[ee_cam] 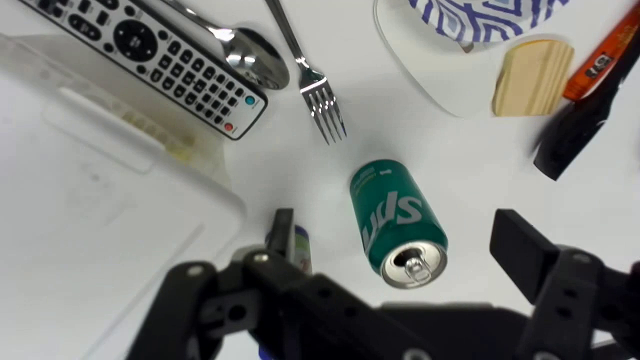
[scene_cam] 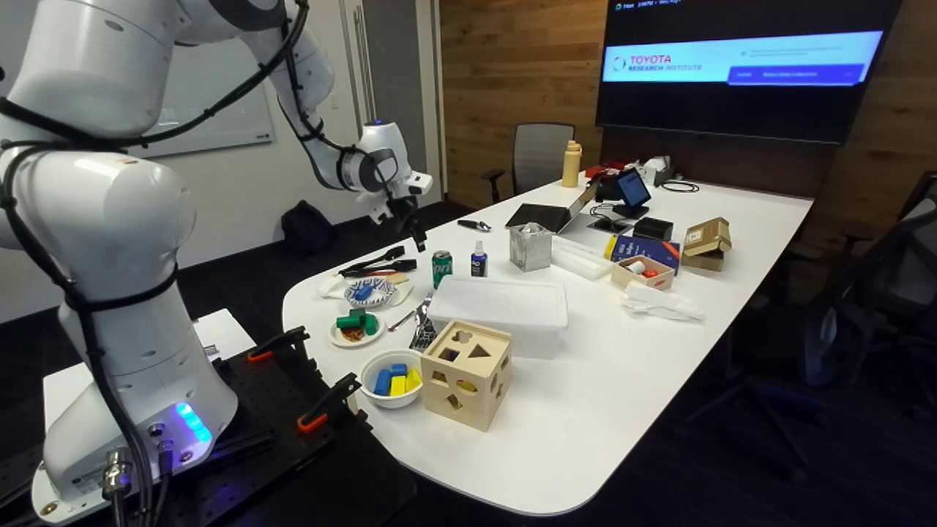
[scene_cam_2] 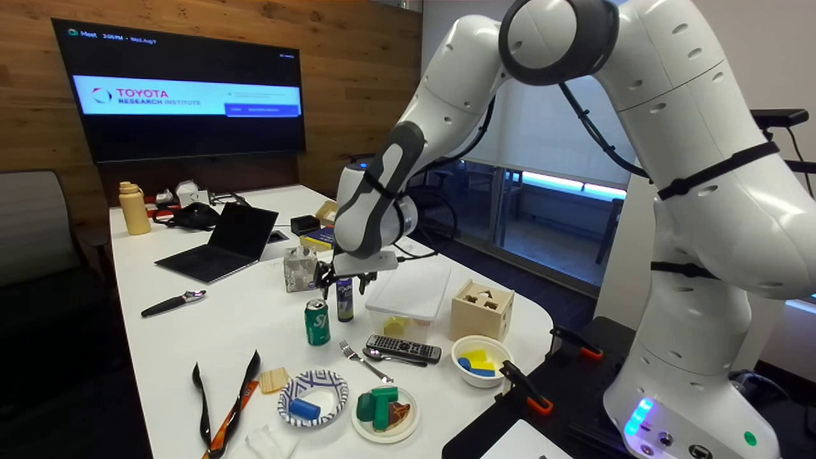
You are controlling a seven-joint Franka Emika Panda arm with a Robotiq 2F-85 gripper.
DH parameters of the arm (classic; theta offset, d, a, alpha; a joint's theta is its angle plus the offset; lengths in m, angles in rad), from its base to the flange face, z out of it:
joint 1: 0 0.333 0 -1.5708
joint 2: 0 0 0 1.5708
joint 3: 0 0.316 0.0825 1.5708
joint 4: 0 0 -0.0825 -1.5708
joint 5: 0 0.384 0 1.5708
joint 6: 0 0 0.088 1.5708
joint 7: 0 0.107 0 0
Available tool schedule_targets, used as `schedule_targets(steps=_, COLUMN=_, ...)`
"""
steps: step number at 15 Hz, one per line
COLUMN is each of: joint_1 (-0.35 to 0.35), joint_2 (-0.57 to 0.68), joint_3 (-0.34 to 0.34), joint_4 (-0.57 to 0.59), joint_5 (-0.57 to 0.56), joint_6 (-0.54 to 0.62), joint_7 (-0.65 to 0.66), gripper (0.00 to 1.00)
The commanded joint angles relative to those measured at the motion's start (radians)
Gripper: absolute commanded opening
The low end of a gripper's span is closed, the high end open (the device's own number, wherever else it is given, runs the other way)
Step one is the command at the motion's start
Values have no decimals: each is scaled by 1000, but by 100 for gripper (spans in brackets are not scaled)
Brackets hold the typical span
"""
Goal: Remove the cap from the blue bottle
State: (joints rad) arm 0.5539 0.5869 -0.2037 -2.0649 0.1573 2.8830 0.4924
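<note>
The blue bottle (scene_cam: 478, 265) stands upright on the table, with a pale, whitish cap (scene_cam: 479, 247) on top. In an exterior view the bottle (scene_cam_2: 345, 305) shows its body, while its top is hidden behind the gripper. In the wrist view only a sliver of the bottle (ee_cam: 303, 252) shows beside the left-hand finger, which hides most of it. My gripper (ee_cam: 400, 237) is open and empty, raised above the table. The gripper (scene_cam: 419, 240) is apart from the bottle in an exterior view. A green can (ee_cam: 400, 220) stands below, between the fingers in the wrist view.
A white lidded container (scene_cam: 505, 304) and the wooden shape-sorter box (scene_cam: 468, 373) stand near the bottle. A tissue box (scene_cam_2: 299, 269) stands behind it. A fork (ee_cam: 322, 100), spoon (ee_cam: 255, 57), remote (ee_cam: 175, 70) and patterned bowl (scene_cam_2: 341, 392) lie around the can.
</note>
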Motion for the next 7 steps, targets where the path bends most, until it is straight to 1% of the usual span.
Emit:
schedule_targets(steps=1, joint_1=-85, joint_2=-141, joint_3=53, joint_4=12, joint_5=-71, joint_6=-189, joint_7=-22, gripper=100)
schedule_targets(steps=4, joint_1=-166, joint_2=-178, joint_3=125, joint_4=48, joint_5=-96, joint_6=-281, joint_7=-30, gripper=100)
schedule_targets(steps=7, joint_1=-230, joint_2=-181, joint_3=188, joint_4=67, joint_5=-88, joint_6=-323, joint_7=-56, gripper=100)
